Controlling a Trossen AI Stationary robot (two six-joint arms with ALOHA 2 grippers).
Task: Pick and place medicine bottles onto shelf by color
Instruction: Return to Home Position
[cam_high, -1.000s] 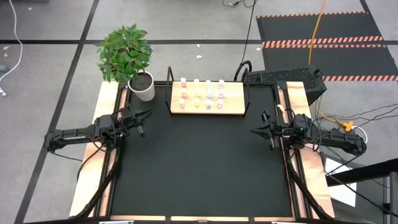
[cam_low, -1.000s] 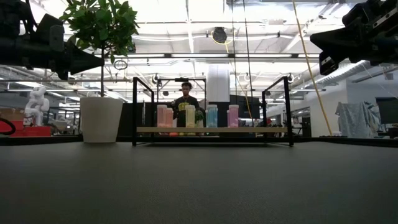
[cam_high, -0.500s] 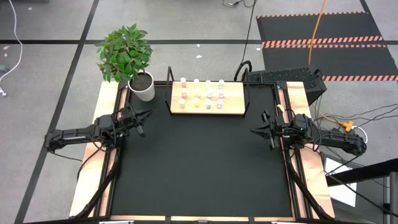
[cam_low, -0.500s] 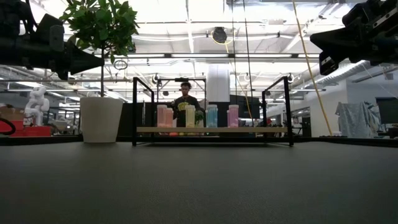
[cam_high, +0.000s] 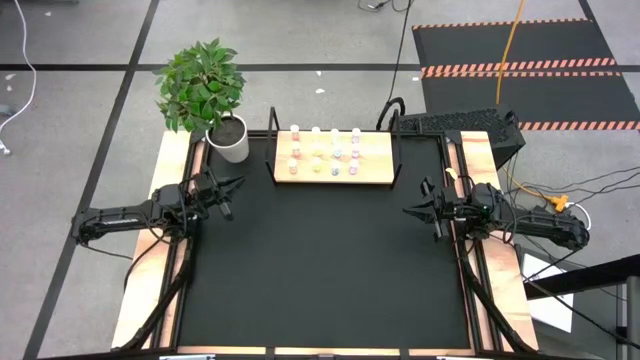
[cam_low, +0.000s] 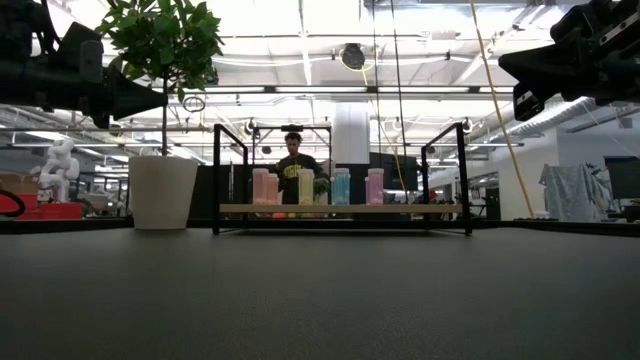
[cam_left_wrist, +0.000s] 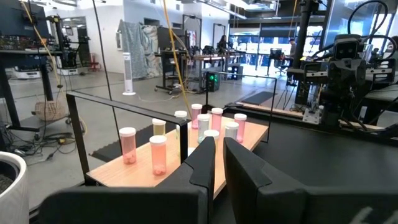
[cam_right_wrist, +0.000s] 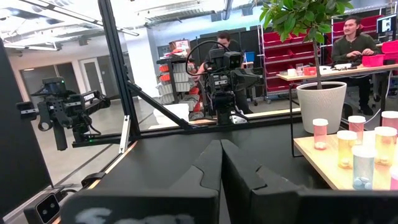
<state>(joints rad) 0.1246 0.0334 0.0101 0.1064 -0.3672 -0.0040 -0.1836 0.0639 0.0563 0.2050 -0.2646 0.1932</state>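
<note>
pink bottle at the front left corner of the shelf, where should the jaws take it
Grip the pink bottle around its round body just under the white cap, coming level from the shelf's open front edge. It stands upright with neighbours close behind and beside it, so the front looks freest.

Even overhead light; low view backlit by ceiling lights (cam_low: 300, 90); foreground dim.
</note>
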